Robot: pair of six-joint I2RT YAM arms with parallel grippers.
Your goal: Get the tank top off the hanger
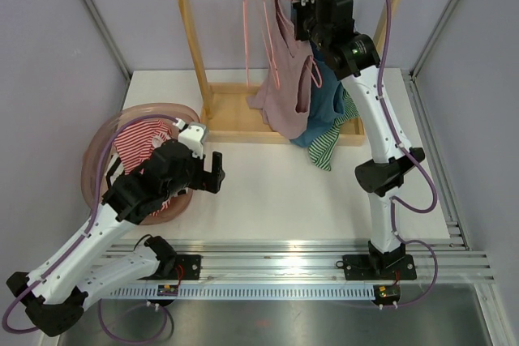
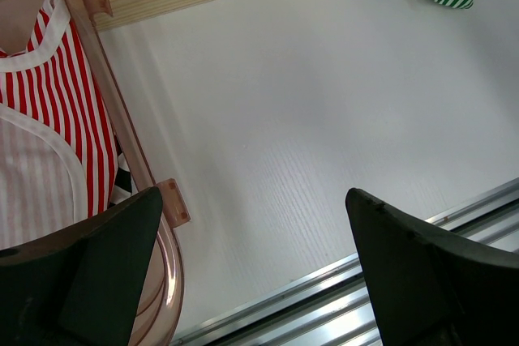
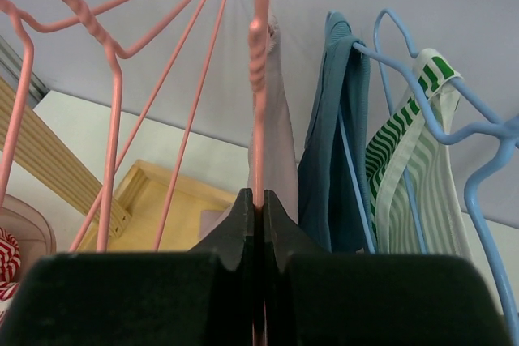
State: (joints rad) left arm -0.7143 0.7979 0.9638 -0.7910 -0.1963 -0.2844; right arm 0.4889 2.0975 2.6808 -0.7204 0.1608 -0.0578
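Note:
A dusty pink tank top [image 1: 285, 87] hangs on a pink wire hanger [image 1: 276, 46] on the wooden rack. In the right wrist view the hanger [image 3: 259, 79] runs straight up between my jaws, with the pink top [image 3: 278, 143] behind it. My right gripper [image 1: 302, 7] is up at the rail, shut on the pink hanger [image 3: 261, 200]. My left gripper [image 1: 217, 172] is open and empty, well above the white table beside the basket; it also shows in the left wrist view [image 2: 255, 200].
A blue top [image 1: 328, 103] and a green-striped top [image 1: 327, 147] hang on blue hangers [image 3: 422, 87] right of the pink one. Two bare pink hangers [image 1: 251, 14] hang left. A pink basket [image 1: 105, 131] holds a red-striped garment [image 2: 57, 111]. Wooden rack base [image 1: 235, 111].

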